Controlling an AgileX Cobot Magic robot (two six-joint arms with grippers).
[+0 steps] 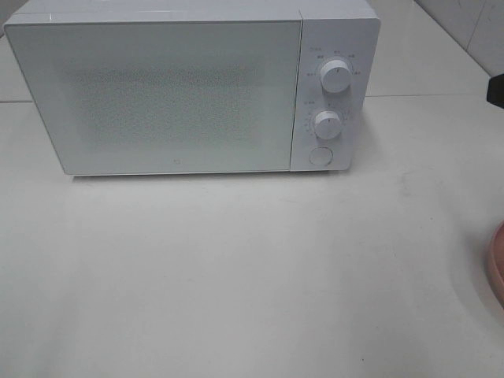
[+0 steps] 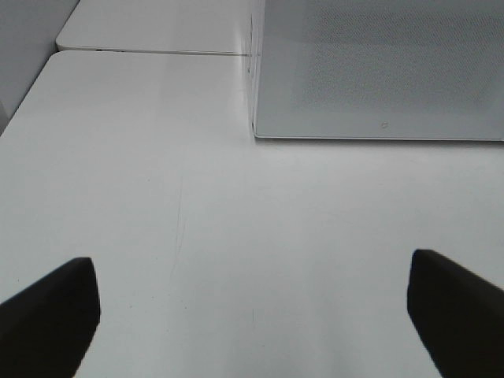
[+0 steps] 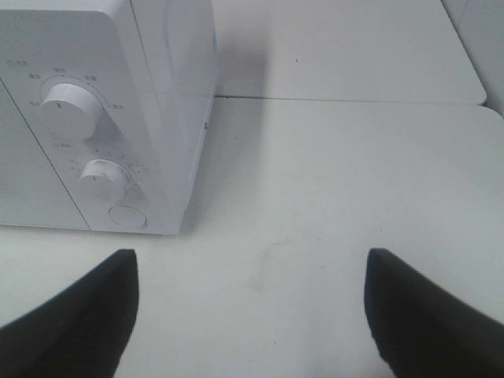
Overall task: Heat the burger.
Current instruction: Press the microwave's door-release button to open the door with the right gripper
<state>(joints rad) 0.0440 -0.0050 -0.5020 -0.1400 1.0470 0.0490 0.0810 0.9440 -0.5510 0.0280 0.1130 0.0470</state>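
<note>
The burger is out of view in all three views. A white microwave (image 1: 189, 87) stands at the back of the table with its door shut. In the left wrist view my left gripper (image 2: 252, 268) is open over bare white tabletop, with the microwave door (image 2: 378, 71) ahead of it. My right gripper (image 3: 252, 256) is also open over bare table, nothing between its dark fingers (image 3: 79, 315), with the microwave's control panel (image 3: 87, 142) just ahead to one side. Neither gripper's fingers show in the exterior high view.
Two white knobs (image 1: 336, 76) (image 1: 327, 124) and a round button (image 1: 320, 155) sit on the microwave's right panel. A pink plate rim (image 1: 496, 264) shows at the table's right edge. A dark arm part (image 1: 497, 90) pokes in at the right border.
</note>
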